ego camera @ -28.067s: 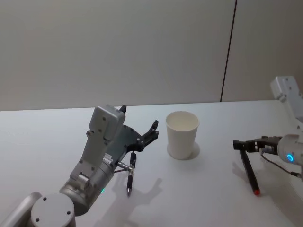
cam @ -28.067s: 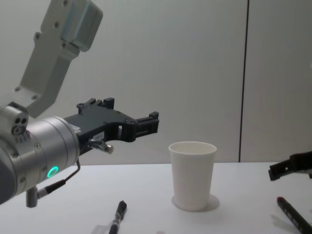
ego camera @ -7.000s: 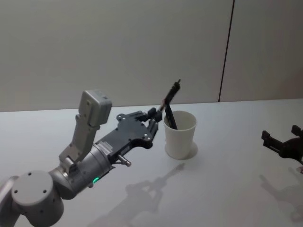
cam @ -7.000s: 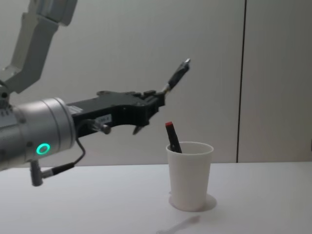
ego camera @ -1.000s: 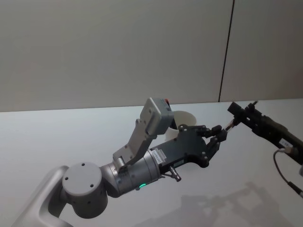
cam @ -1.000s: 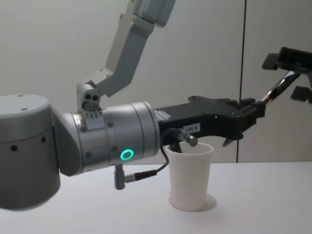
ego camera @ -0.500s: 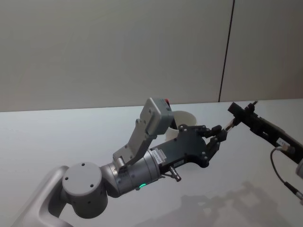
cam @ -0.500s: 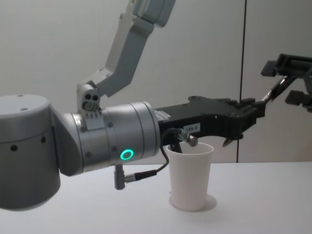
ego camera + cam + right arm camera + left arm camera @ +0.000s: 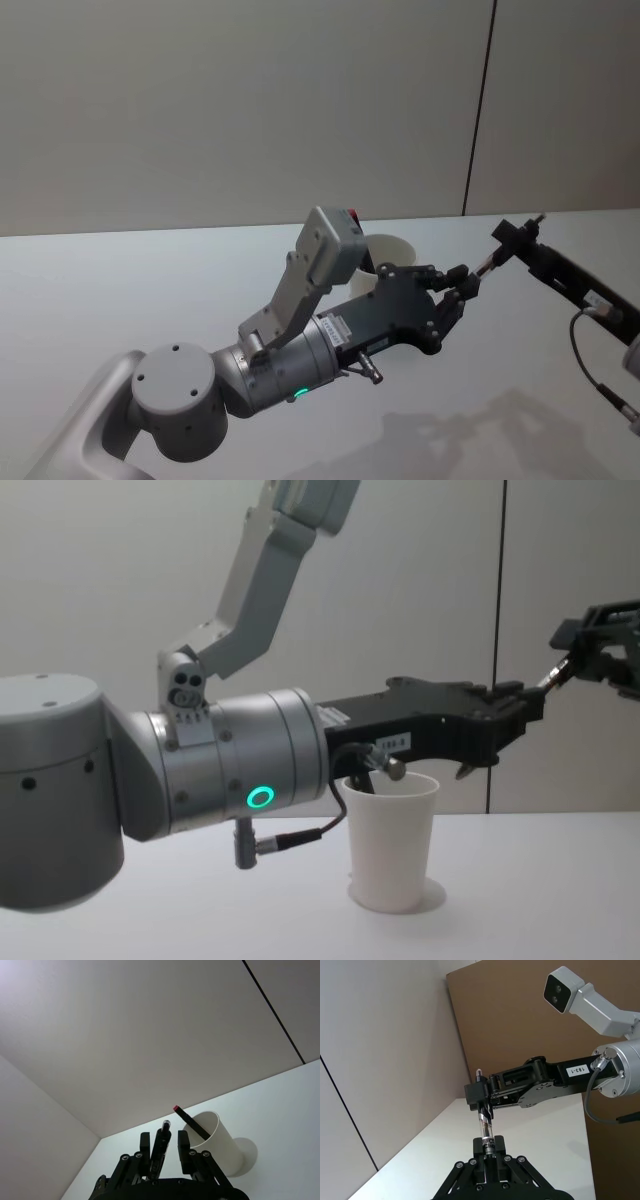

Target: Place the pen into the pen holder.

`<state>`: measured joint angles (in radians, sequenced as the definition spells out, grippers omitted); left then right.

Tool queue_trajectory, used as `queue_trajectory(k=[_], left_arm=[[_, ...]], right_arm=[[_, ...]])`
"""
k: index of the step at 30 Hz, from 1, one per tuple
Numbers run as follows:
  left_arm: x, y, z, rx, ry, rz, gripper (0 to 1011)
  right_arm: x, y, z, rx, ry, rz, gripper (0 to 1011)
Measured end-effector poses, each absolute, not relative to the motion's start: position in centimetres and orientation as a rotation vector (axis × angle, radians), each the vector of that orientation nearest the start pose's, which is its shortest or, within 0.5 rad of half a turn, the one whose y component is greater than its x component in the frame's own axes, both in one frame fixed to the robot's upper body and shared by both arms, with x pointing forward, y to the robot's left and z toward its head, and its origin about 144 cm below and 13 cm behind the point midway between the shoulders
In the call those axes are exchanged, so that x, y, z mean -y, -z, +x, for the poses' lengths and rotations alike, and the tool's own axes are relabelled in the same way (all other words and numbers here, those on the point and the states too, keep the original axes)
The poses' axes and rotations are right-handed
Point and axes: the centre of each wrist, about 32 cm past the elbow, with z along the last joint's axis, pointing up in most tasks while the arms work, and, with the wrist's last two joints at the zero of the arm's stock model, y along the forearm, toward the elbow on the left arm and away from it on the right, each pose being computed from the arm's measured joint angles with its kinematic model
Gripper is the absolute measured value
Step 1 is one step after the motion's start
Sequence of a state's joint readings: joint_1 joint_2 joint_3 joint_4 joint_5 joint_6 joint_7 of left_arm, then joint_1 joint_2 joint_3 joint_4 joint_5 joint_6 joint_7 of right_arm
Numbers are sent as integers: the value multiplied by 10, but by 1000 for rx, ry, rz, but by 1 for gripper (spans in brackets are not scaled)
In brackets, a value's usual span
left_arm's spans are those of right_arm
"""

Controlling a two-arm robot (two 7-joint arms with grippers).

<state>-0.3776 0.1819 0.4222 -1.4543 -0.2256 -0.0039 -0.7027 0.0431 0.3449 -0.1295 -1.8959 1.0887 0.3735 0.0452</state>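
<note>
Your left gripper hangs above the table, at the pen holder's three o'clock. The right gripper sits at its three o'clock, a pen bridging them. Another pen leans inside the pen holder.

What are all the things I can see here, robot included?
clear pen: one, see-through barrel with dark ends, in the air to the right of the cup, between the two grippers
red-tipped pen: one, black with a red end, leaning inside the cup
pen holder: one, white paper cup, upright on the table
table: one, white
wall: grey, with a dark vertical seam, behind the table
left gripper: one, black, reached out above and past the cup, shut on the clear pen's near end
right gripper: one, black, at the clear pen's far end, facing the left gripper
</note>
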Motion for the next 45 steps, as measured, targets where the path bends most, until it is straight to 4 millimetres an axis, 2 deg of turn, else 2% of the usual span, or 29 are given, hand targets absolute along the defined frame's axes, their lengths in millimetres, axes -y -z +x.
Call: queue_trajectory(k=[4, 5, 6, 7, 30, 32, 37, 40, 42, 43, 45], left_arm=[[-157, -1221, 538, 186, -479, -26, 137], [-157, -1221, 538, 186, -479, -26, 137], [-157, -1221, 538, 186, -479, -26, 137], [-157, -1221, 538, 186, -479, -26, 137], [-157, -1221, 538, 186, -479, -26, 136], [-157, -1221, 538, 186, -479, -26, 162], [-157, -1221, 538, 186, -479, -26, 301], [-157, -1221, 538, 186, -479, -26, 418], [-157, -1221, 538, 186, -479, -26, 450], [-157, -1221, 538, 186, -479, -26, 521], [-157, -1221, 538, 186, -479, -26, 563]], right_arm=[[252, -1253, 451, -593, 996, 410, 225], [252, -1252, 451, -593, 994, 414, 225], [252, -1252, 451, -593, 992, 418, 169], [252, -1252, 451, -593, 991, 420, 160], [250, -1251, 449, -571, 995, 446, 153], [250, -1251, 449, -569, 995, 446, 153], [250, -1251, 449, -567, 997, 444, 153], [249, -1250, 450, -565, 998, 443, 153], [249, -1250, 450, -564, 999, 442, 153], [250, -1250, 450, -562, 1000, 441, 153], [250, -1250, 450, -559, 1002, 440, 153]])
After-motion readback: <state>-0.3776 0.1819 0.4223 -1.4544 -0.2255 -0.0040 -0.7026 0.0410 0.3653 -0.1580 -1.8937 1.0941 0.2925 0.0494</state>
